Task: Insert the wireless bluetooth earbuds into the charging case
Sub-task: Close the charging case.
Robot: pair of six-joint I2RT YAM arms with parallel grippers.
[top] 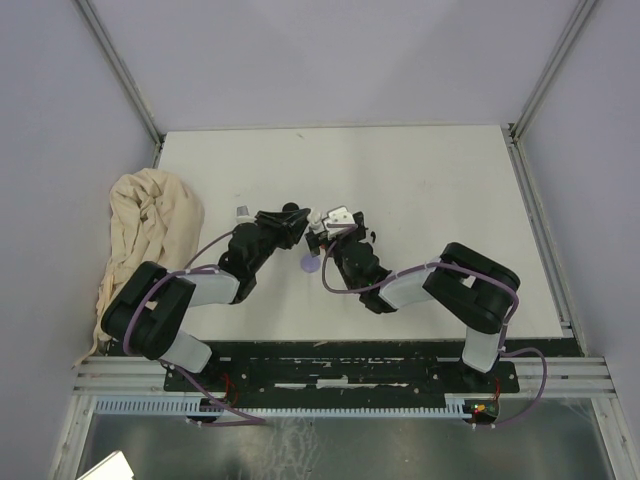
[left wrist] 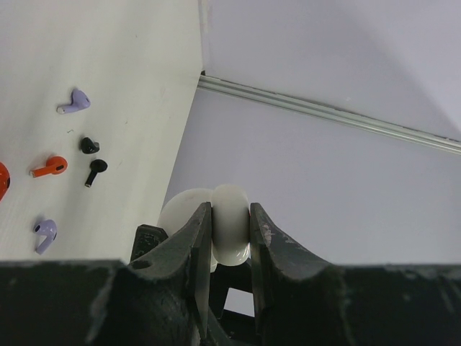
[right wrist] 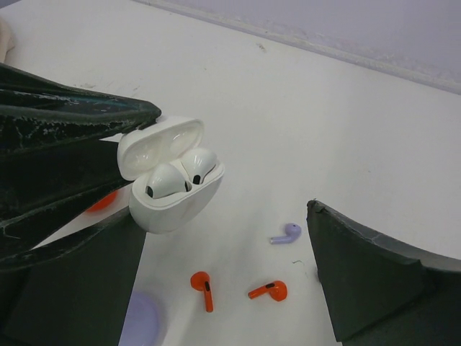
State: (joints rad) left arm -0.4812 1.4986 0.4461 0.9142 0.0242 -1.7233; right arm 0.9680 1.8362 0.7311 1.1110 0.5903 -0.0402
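The left pincer is squeezing the open case. Two white earbuds are sitting inside it. The right pincer is gaping wide nearby. Red earbuds are lying on the bench.

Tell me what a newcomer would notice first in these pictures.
The open white case, pinched in the left gripper above the middle of the table, holds two white earbuds. Beneath it, loose earbuds in orange, lilac and black lie scattered. A crumpled beige cloth sits at the table's left edge.
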